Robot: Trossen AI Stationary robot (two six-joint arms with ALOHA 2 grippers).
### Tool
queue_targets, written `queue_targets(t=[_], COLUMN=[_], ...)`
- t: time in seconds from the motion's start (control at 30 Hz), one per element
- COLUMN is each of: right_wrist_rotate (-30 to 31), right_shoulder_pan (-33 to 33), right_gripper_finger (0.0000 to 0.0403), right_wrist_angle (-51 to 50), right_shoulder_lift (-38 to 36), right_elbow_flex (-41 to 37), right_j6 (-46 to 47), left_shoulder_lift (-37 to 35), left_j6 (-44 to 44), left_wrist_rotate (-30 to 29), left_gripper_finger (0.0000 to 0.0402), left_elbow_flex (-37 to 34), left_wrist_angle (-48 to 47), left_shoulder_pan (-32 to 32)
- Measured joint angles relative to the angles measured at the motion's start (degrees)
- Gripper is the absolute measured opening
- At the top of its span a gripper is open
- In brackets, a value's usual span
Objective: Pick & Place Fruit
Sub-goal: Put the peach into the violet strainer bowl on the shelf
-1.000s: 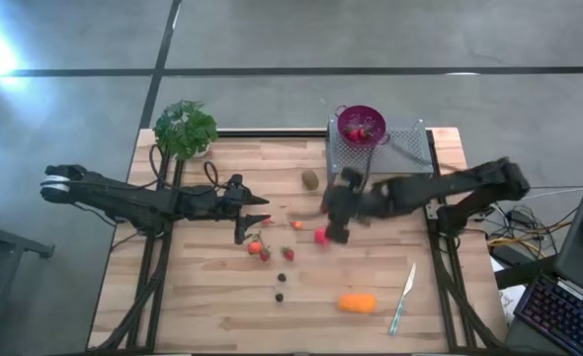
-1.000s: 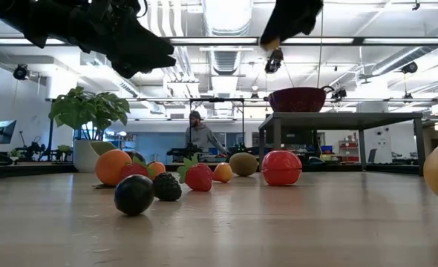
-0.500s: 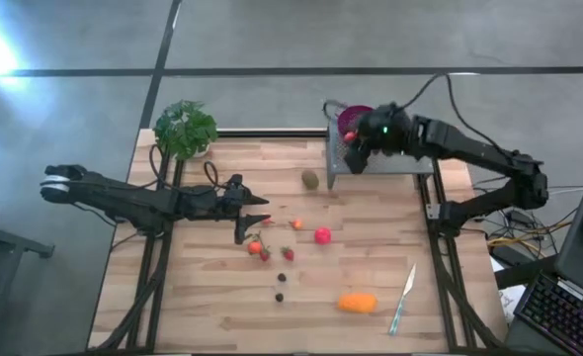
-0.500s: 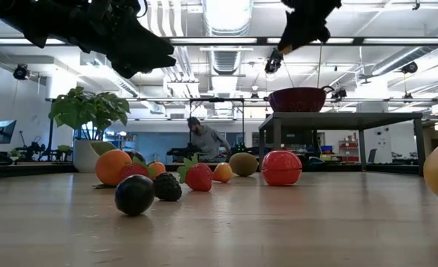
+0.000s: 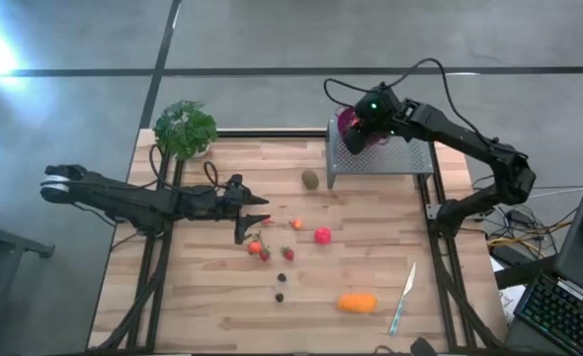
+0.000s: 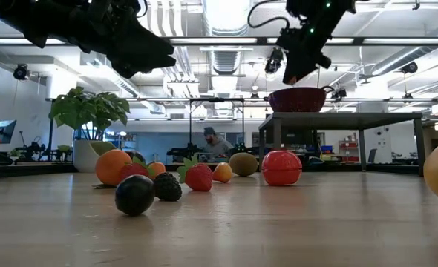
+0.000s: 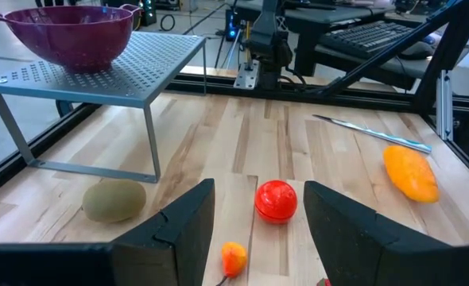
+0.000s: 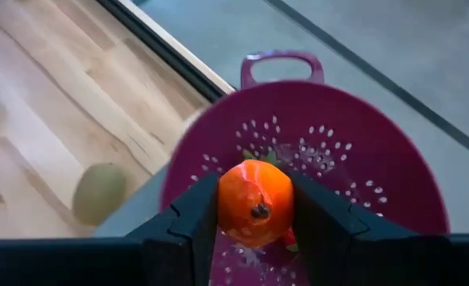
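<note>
My right gripper [image 5: 357,127] hangs over the purple colander [image 5: 362,123] on the metal rack [image 5: 395,148] and is shut on a round orange-red fruit [image 8: 254,202]. My left gripper [image 5: 256,214] is open and empty above the table's left middle. On the table lie a kiwi [image 5: 311,179], a pink-red ball [image 5: 322,235], strawberries [image 5: 288,254], dark berries [image 5: 280,295] and an oblong orange piece [image 5: 358,303]. The left wrist view shows the ball [image 7: 276,200] and a small orange fruit [image 7: 233,257] between my left gripper's fingers, below them. My right gripper pinches the orange-red fruit by its two opposite sides [image 8: 226,208] between the two fingers. The fingers point down from above. The fruit is lifted clear, over the colander's bowl [image 8: 338,159].
A slim pale knife [image 5: 403,296] lies at the near right. A green leafy plant [image 5: 185,129] stands at the far left corner. Other fruit lies in the colander. The near left of the table is bare wood.
My right gripper has moved from the table's middle, beside the pink-red ball, and gone toward the far edge, and now hangs over the colander on the rack, carrying the orange-red fruit clear of the table.
</note>
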Motion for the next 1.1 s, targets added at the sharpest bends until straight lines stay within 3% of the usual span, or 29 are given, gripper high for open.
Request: queue_targets(t=[0.4, 0.7, 1.1], right_wrist_rotate=[0.1, 0.1, 0.6], right_shoulder_pan=[-3.6, -4.6, -4.6], right_gripper_finger=[0.0145, 0.0130, 0.0186], right_wrist_angle=[-1.8, -2.4, -2.7], right_shoulder_lift=[4.9, 5.9, 5.9], right_elbow_flex=[0.0, 0.0, 0.0], right_j6=[1.5, 1.5, 1.4], left_shoulder_lift=[0.0, 0.0, 0.0], left_j6=[0.0, -0.1, -0.1], left_wrist_rotate=[0.0, 0.0, 0.0], left_gripper_finger=[0.0200, 0.0200, 0.0200], left_elbow_flex=[0.0, 0.0, 0.0], left_wrist_angle=[0.0, 0.0, 0.0], left_shoulder_pan=[0.0, 0.1, 0.0])
